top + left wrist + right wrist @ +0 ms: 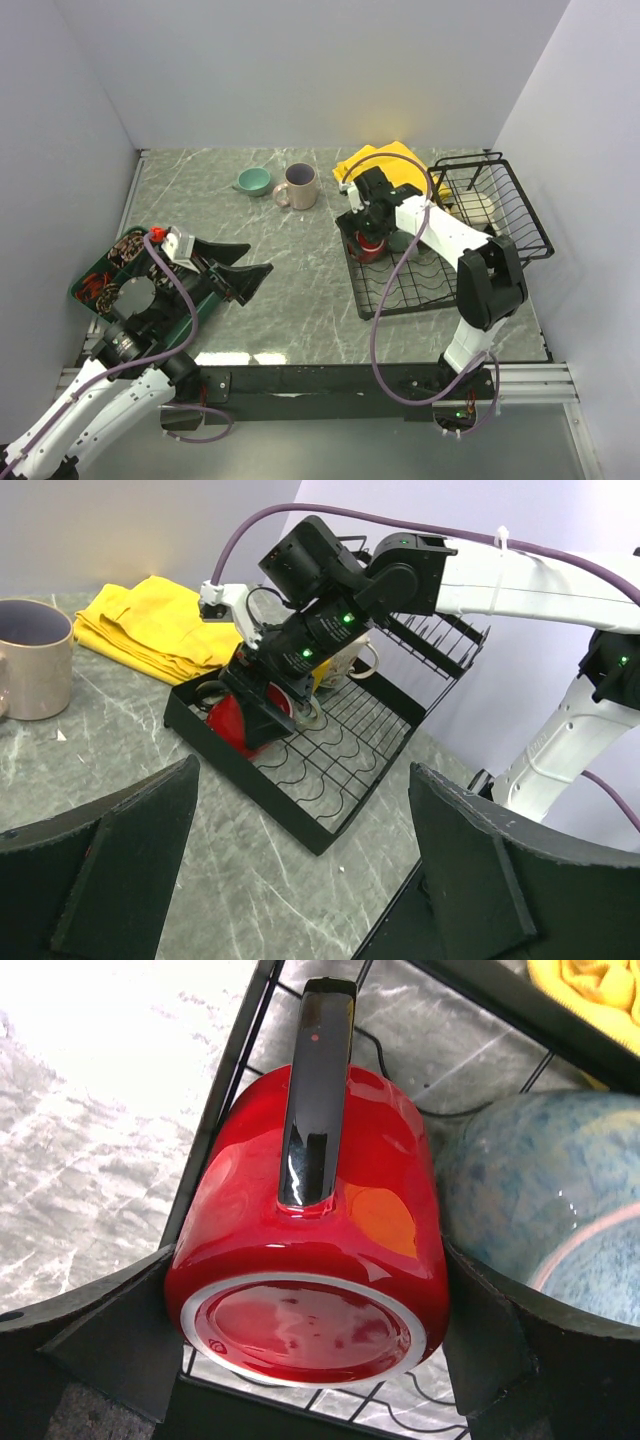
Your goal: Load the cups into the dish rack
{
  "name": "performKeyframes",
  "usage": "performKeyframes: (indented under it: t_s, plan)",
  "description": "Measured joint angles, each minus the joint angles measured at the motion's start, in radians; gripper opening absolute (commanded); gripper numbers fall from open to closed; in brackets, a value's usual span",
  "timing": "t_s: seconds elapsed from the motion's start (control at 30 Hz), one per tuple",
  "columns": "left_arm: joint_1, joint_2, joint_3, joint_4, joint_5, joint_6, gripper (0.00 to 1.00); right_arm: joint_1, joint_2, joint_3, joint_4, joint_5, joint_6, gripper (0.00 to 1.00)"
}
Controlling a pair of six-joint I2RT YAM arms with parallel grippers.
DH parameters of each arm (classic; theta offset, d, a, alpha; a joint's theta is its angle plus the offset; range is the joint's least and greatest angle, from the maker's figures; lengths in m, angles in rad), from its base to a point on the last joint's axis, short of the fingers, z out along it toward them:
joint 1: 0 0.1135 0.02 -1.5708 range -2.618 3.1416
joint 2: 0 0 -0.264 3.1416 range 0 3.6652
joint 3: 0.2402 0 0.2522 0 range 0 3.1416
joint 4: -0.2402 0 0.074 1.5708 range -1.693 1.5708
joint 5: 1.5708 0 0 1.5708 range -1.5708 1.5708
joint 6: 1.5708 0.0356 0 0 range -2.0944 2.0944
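Note:
My right gripper (368, 232) (310, 1345) is shut on the red mug (369, 248) (310, 1250). It holds the mug by its sides, base toward the wrist camera and black handle up, over the left part of the black wire dish rack (362, 300) (268, 778). A grey-teal mug (545, 1210) stands in the rack right beside it. A cream mug (476, 208) lies beneath the raised basket. The beige-pink mug (298, 186) (35, 660) and the small teal cup (254, 180) stand on the table at the back. My left gripper (256, 260) (300, 860) is open and empty.
A yellow cloth (385, 160) (150, 625) lies behind the rack. A dark green plastic tray (100, 285) sits at the table's left edge under my left arm. White walls close in the table on three sides.

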Motion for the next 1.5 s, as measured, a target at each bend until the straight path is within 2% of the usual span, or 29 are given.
performKeyframes:
  t_s: [0.33, 0.57, 0.93, 1.23, 1.5]
  plan:
    - [0.000, -0.001, -0.008, 0.002, 0.000, -0.003, 0.91, 0.000, 0.047, 0.048, -0.001, 0.016, -0.007, 0.68]
    - [0.000, -0.007, -0.014, 0.001, 0.000, -0.003, 0.91, 0.000, 0.078, 0.115, 0.000, 0.044, -0.027, 0.81]
    - [0.000, -0.018, -0.014, -0.001, 0.000, -0.004, 0.91, 0.000, 0.126, 0.154, -0.010, 0.043, -0.043, 0.86]
    - [0.000, -0.022, -0.014, -0.007, 0.000, -0.004, 0.91, 0.000, 0.167, 0.224, -0.079, 0.043, -0.058, 0.85]
    - [0.000, -0.033, -0.014, -0.015, -0.001, -0.004, 0.91, 0.000, 0.178, 0.230, -0.097, 0.047, -0.093, 0.77]
